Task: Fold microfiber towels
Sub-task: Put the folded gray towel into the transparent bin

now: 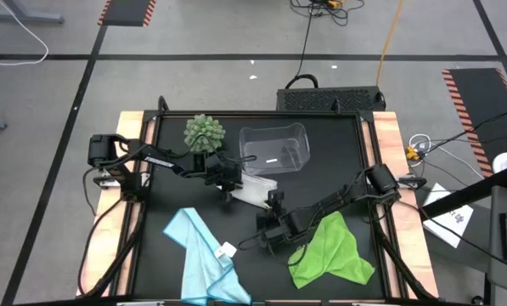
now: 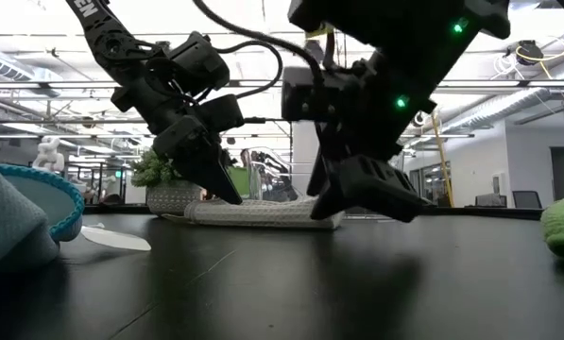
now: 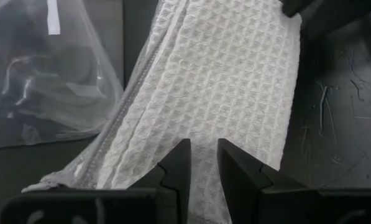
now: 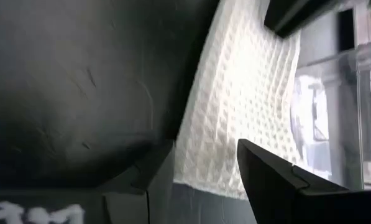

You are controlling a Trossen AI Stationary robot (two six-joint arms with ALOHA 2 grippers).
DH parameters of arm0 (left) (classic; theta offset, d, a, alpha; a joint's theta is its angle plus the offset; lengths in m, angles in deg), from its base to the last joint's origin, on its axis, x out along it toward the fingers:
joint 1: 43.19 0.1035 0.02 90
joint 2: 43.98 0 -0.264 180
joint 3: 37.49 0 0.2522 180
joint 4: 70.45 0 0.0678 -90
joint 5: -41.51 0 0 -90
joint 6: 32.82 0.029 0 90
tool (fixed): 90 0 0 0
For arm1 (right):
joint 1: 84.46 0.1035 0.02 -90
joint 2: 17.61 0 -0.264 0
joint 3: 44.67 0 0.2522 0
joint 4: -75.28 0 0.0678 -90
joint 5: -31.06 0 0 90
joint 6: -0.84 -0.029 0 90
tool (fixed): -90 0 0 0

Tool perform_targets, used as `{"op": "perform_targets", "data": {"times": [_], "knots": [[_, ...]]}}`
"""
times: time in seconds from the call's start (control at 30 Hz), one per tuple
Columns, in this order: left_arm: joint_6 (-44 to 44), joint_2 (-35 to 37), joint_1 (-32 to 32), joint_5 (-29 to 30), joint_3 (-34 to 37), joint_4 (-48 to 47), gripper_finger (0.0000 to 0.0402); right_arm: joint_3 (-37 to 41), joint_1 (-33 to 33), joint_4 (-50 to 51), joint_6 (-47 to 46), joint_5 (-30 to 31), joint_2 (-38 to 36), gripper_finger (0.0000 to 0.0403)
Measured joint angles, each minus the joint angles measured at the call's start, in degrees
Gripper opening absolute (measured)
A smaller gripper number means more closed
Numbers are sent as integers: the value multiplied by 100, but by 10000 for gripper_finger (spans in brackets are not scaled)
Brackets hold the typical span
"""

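**White waffle-weave cloth between two grippers: risks at the fold**

White towel [image 1: 255, 189] lies flat on the black table [image 1: 338, 153], just beside the clear plastic bin [image 1: 274, 146] and near the spiky ball plant [image 1: 204, 130]. You have the left gripper [image 3: 201, 163] low over one end of it; its fingers [image 3: 176, 168] stand only a narrow gap apart with cloth visible between the tips, though you cannot tell from these views whether they pinch any. The right gripper [image 4: 204, 168] sits at the opposite end, fingers parted wider, over the cloth's edge, holding nothing that can be seen. The light blue towel [image 1: 206, 255] with its white tag [image 1: 228, 250] lies crumpled at the table's near left, and the lime green towel [image 1: 329, 251] at the near right; both remain unfolded.

Likely hazards, in your judgement:
- Closing on one layer only would drag the cloth rather than fold it.
- Uneven lift between the two ends would skew the crease.
- A sweep toward the bin could snag its thin wall and shift it, since bin and towel nearly touch.
- Fingertips pressed against the table may skid and bunch the weave.
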Motion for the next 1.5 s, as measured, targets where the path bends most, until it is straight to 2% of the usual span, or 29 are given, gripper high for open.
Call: {"op": "perform_targets", "data": {"times": [0.5, 0.77, 0.9, 1.03, 1.07, 1.3, 1.5], "knots": [[19, 0, 0, -38, 0, -2, 81, 36, -92, 20, -28, -643, 11, 169], [6, 0, -9, -337, 0, -41, 81, 12, -260, 36, 128, -352, 400, 168], [6, 2, -7, -345, 0, -172, 81, 22, -355, 33, 162, -293, 389, 128], [22, 2, -7, -345, 0, -261, 81, 23, -462, 31, 259, -476, 366, 31], [25, 2, -7, -345, 0, -268, 81, 23, -478, 36, 324, -488, 367, 18], [457, 18, -24, -243, 0, -279, 81, 46, -576, 98, 381, -504, 157, 9], [1109, 357, -286, 103, 0, -336, 82, 55, -606, 153, 422, -704, -489, 7]]}}
